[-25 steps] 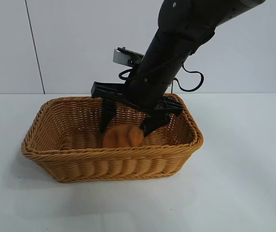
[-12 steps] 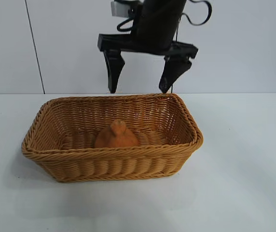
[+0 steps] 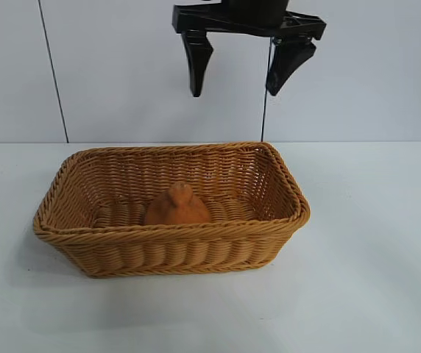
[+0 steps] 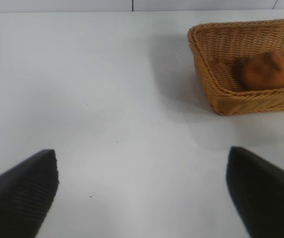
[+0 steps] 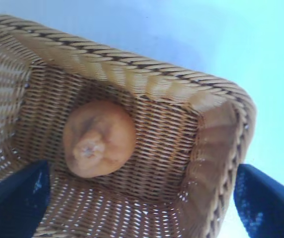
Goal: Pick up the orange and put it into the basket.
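The right gripper [image 3: 234, 82] hangs high above the basket [image 3: 168, 237], near the top edge of the exterior view, with its two black fingers [image 3: 195, 65] spread wide apart and pointing down. Nothing sits between them, and they touch neither the wicker nor the fruit; open air separates the fingertips from the braided rim below. In the right wrist view the same fingers [image 5: 17, 194] show only as dark tips at the two lower corners, set far apart, with the basket [image 5: 216, 129] interior lying between them.

The orange [image 3: 177, 207] rests on the woven floor inside the basket, free of any grip. From the exterior view it sits near the middle of the basket's length, close behind the front wall, with its bump and stem end pointing up. The right wrist view looks straight down on the orange [image 5: 99, 138], showing the pale bump at its top and open weave all around it.

The left gripper [image 4: 142, 191] is over bare white table [image 4: 92, 99], well apart from the basket [image 4: 201, 64]. Its dark fingers [image 4: 20, 196] are spread wide and hold nothing. From that camera the orange [image 4: 266, 71] is seen farther off, lying inside the basket.
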Available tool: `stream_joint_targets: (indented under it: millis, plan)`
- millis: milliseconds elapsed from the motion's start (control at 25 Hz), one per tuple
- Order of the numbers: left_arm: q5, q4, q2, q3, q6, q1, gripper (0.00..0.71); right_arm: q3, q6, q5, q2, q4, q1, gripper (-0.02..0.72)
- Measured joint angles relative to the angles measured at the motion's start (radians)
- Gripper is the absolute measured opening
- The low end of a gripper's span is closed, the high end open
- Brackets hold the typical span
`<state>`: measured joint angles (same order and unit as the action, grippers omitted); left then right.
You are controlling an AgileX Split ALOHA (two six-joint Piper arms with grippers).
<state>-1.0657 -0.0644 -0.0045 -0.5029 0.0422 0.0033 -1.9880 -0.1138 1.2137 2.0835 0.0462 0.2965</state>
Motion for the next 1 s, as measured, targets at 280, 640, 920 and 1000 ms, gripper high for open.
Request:
stream_joint_targets:
  millis: [280, 640, 920, 1000]
  plan:
    - [0.0, 0.0, 0.0, 0.0, 0.0, 0.0, 0.655, 0.0, 0.039, 0.001, 0.0, 0.012, -0.232, 0.694]
    - [0.0, 0.0, 0.0, 0.0, 0.0, 0.0, 0.655, 0.0, 0.064, 0.008, 0.0, -0.033, -0.216, 0.694]
    - [0.0, 0.0, 0.0, 0.0, 0.0, 0.0, 0.655, 0.0, 0.068, 0.008, -0.001, -0.046, -0.163, 0.694]
    - [0.0, 0.0, 0.0, 0.0, 0.0, 0.0, 0.655, 0.0, 0.068, 0.008, -0.005, -0.046, -0.166, 0.694]
